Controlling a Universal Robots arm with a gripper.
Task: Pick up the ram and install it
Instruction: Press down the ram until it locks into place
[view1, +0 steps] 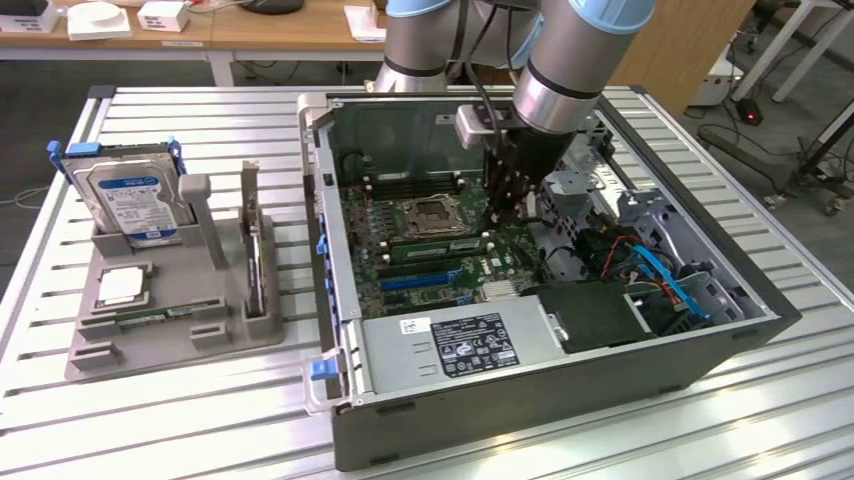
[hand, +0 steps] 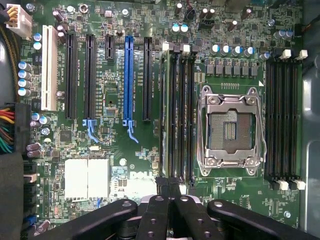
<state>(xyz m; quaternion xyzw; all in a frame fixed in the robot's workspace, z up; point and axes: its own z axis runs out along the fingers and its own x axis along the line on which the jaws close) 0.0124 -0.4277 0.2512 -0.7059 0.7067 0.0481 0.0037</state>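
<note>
PC case (view1: 534, 400) open on the table, motherboard (hand: 115, 150) exposed. Grey tray (view1: 174, 340) sits to the exterior view's left, hard drive (view1: 134, 200) standing in it. Ram (view1: 427, 247) lies in a slot just on the near side of the CPU socket (view1: 434, 213). Gripper (view1: 507, 222) is inside the case with fingers pinched together, holding nothing, tips at the ram's right end; can't tell if they touch.

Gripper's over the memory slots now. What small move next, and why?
Probably a short, straight press down. The shut gripper sits over one end of the ram, which stands in a slot beside the empty socket. I cannot tell whether it is fully seated.
</note>
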